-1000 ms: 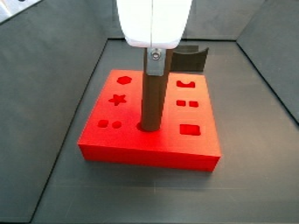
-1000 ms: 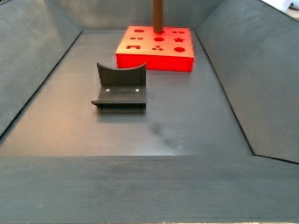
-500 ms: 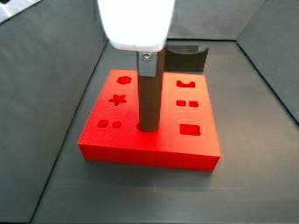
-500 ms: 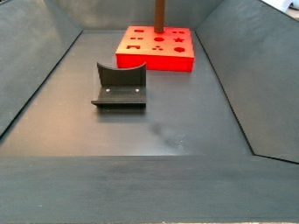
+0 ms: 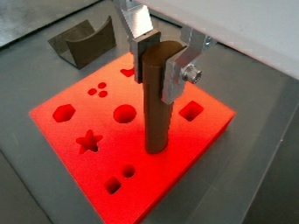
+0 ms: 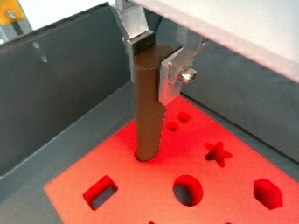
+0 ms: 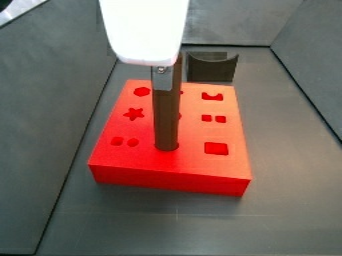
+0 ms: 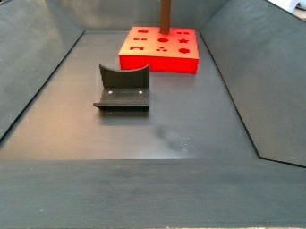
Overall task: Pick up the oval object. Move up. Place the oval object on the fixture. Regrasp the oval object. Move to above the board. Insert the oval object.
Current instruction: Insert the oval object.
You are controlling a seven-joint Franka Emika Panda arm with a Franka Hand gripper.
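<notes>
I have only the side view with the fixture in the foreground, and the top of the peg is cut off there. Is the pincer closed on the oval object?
Observer: Yes. In both wrist views the pincer has a finger on either side of the oval object, near its top end.
Operator: Thank you. Is its lower end inside a recess?
Observer: Yes. In a side view it stands upright with its lower end sunk into the board, between the pair of small round recesses and a square recess.
</notes>
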